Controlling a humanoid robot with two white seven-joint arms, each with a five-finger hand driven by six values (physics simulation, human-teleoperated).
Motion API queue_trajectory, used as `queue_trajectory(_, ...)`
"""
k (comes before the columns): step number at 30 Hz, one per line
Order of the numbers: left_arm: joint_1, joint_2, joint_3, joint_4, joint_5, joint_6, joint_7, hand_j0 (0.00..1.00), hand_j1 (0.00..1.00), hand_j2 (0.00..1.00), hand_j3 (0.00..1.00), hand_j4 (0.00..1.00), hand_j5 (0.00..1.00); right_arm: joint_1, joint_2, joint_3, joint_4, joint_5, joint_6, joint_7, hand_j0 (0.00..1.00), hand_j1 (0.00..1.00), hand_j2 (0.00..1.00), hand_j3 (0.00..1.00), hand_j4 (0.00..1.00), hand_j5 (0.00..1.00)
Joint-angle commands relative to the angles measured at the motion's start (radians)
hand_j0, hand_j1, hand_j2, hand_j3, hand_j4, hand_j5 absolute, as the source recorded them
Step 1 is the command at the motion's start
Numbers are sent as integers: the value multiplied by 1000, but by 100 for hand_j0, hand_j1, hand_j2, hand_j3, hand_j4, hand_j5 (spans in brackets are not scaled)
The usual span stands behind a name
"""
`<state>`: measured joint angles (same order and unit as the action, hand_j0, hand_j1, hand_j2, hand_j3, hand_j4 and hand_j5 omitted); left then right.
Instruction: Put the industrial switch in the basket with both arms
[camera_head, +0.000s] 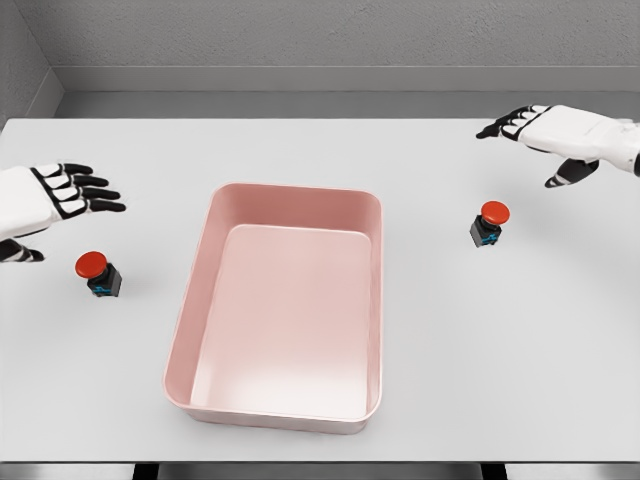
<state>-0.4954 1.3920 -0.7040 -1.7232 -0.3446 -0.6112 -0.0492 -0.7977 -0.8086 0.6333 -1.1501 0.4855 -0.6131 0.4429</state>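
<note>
hovering at far left, left hand (62, 192) with fingers spread and holding nothing, poised just above and beside the left switch (98, 274), probably readying a grasp. sitting between the switches on the white surface (470, 360), pink basket (372, 215) lying empty, awaiting both. standing right of it, right switch (488, 223), untouched. hanging beyond it at upper right, right hand (540, 125), likewise splayed and empty.

We see a pale pink basket (275, 310) at centre on our light grey table (500, 350). At nine o'clock and at three o'clock sit switches (98, 273) (488, 223), each red-capped on a black body with a blue mark. Our hands (60, 192) (545, 128) are white with black finger joints.
</note>
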Motion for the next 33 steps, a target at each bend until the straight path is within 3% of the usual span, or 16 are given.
queue_trajectory(1, -3, 12, -8, -1, -50, 0, -1, 100, 100, 100, 100, 100, 100, 0, -1, 5, 0, -5, 2, -15, 100, 100, 100, 100, 100, 100)
queue_trajectory(4, -9, -59, 6, -1, -195, 0, -1, 100, 100, 100, 100, 100, 100, 0, -1, 16, 0, -5, 2, -20, 100, 100, 100, 100, 100, 100)
queue_trajectory(7, -6, -48, 3, -1, -189, 0, 9, 100, 100, 100, 100, 100, 100, 0, -3, 20, 1, -7, 2, -20, 100, 100, 100, 100, 100, 100)
queue_trajectory(10, -6, -51, 1, 20, -197, 0, 6, 100, 100, 100, 100, 100, 100, -3, -3, 140, -3, -5, 2, -21, 100, 100, 100, 100, 100, 100)
queue_trajectory(11, -3, -50, -2, 36, -208, 0, -1, 100, 100, 100, 100, 100, 100, -9, -3, 140, -2, -7, 2, -23, 100, 100, 100, 100, 100, 100)
queue_trajectory(15, -9, -91, -5, 60, -356, 0, -5, 100, 100, 100, 100, 100, 100, -38, -35, 140, -6, -12, 2, -12, 100, 100, 100, 100, 100, 100)
queue_trajectory(17, -22, -120, -5, 60, -363, 0, -5, 100, 100, 100, 100, 100, 100, -51, -69, 144, -10, -8, 2, -9, 100, 100, 100, 100, 100, 100)
queue_trajectory(20, -22, -171, -8, 60, -392, 0, -5, 100, 100, 100, 100, 100, 100, -57, -61, 166, -31, -5, 2, 16, 100, 100, 100, 100, 100, 100)
queue_trajectory(23, -8, -160, -9, 68, -422, 0, -5, 100, 100, 100, 100, 100, 100, -84, -46, 226, -31, -2, 2, 16, 100, 100, 100, 100, 100, 100)
queue_trajectory(28, 0, -163, -11, 77, -422, 0, -1, 100, 100, 100, 100, 100, 100, -86, -41, 243, -36, -1, 2, 16, 100, 100, 100, 100, 100, 100)
queue_trajectory(30, 17, -160, -11, 77, -395, 0, 14, 100, 100, 100, 100, 100, 100, -86, -40, 247, -40, -1, 2, 16, 100, 100, 100, 100, 100, 100)
queue_trajectory(32, 44, -156, -11, 77, -389, 0, 103, 100, 100, 100, 100, 100, 100, -86, -40, 247, -40, -1, 2, 16, 100, 100, 100, 100, 100, 100)
queue_trajectory(33, 48, -156, -11, 79, -390, 0, 104, 100, 100, 100, 100, 100, 100, -84, -40, 247, -42, -1, 2, 16, 100, 100, 100, 100, 100, 100)
